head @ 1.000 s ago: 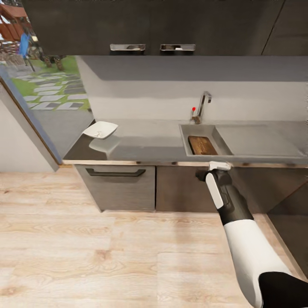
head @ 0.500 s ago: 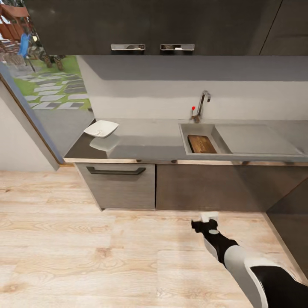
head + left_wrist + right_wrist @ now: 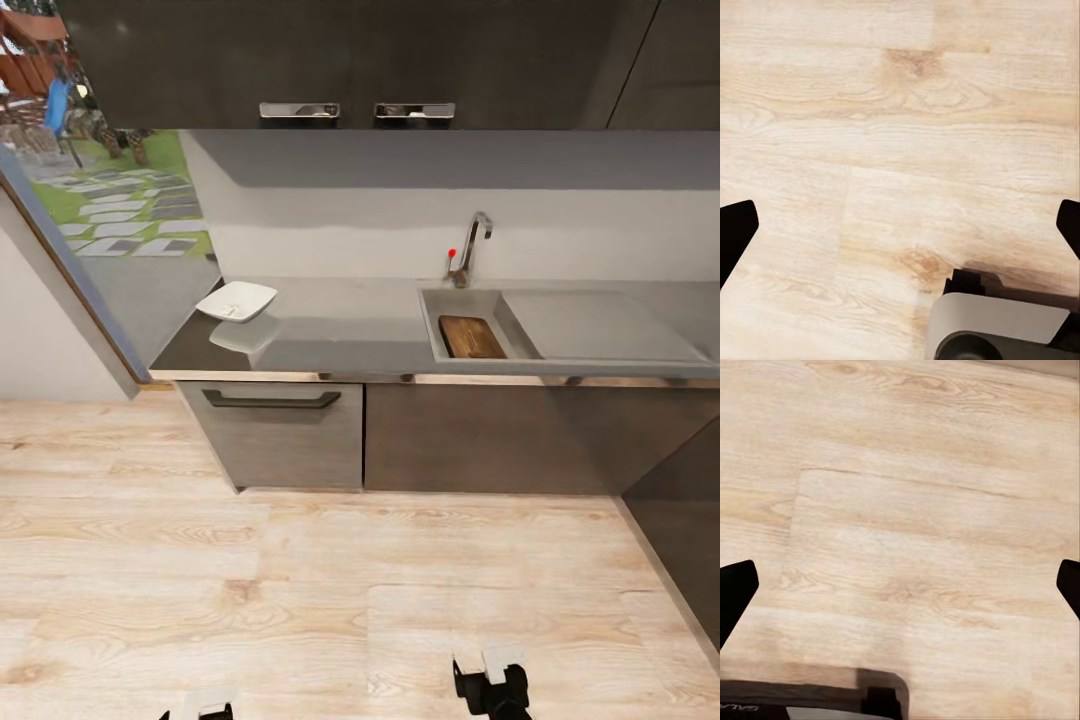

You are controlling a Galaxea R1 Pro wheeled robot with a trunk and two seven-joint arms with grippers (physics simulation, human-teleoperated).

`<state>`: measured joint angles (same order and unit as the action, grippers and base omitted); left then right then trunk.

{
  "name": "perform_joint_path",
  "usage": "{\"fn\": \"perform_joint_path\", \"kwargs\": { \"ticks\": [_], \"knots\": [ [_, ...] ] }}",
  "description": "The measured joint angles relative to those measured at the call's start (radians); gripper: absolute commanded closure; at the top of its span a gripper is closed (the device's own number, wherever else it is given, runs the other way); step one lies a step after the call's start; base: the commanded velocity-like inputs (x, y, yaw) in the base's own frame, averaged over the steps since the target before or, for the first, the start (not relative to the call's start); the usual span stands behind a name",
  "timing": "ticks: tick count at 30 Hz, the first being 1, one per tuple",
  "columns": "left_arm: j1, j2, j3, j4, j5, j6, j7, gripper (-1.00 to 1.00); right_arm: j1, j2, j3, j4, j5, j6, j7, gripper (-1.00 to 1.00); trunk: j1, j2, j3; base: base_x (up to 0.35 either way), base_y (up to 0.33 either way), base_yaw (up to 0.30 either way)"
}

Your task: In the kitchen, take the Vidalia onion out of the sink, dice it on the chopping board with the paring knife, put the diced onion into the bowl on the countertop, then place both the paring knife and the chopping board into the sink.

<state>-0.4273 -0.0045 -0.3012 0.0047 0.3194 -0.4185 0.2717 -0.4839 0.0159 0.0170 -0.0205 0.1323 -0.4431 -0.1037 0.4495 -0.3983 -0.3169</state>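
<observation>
While both arms hang low over the pale wooden floor (image 3: 300, 600), the task's things lie up on the grey countertop (image 3: 350, 335). The stainless-steel sink (image 3: 432, 330) is set into that countertop, and the brown chopping board (image 3: 471, 337) lies inside its basin, against the side nearer the drainboard (image 3: 600, 325). The angular tap (image 3: 472, 245) with its red knob stands just behind the sink. Well apart from the sink, near the countertop's far end by the window (image 3: 110, 210), sits the white bowl (image 3: 236, 301). The paring knife and the onion cannot be made out.

The right gripper (image 3: 900, 585) faces the floorboards with its dark fingertips (image 3: 735, 592) spread wide, nothing between them. The left gripper (image 3: 900, 232) is likewise parted and empty above the floor, a grey piece of the robot's body (image 3: 997, 326) below it.
</observation>
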Motion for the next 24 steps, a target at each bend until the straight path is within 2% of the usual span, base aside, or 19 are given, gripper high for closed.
{"fn": "perform_joint_path", "kwargs": {
  "ticks": [6, 16, 24],
  "knots": [
    [0.0, -0.001, -0.001, 0.015, 0.0, -0.016, 0.001, -1.0, 0.007, -0.005, -0.002, -0.001, -0.015, -0.004, -0.003, -1.0, 0.0, 0.0, 0.006, 0.0, 0.0, 0.0],
    [0.0, 0.0, -0.001, 0.017, -0.001, -0.018, 0.001, -1.0, 0.008, -0.008, -0.003, -0.001, -0.017, -0.004, -0.003, -1.0, 0.0, 0.0, 0.021, 0.0, 0.0, -0.003],
    [0.001, -0.002, -0.002, 0.02, -0.001, -0.017, 0.001, -1.0, 0.008, -0.009, -0.004, -0.001, -0.017, -0.004, -0.003, -1.0, 0.0, 0.0, 0.033, 0.0, 0.0, -0.091]
  ]
}}
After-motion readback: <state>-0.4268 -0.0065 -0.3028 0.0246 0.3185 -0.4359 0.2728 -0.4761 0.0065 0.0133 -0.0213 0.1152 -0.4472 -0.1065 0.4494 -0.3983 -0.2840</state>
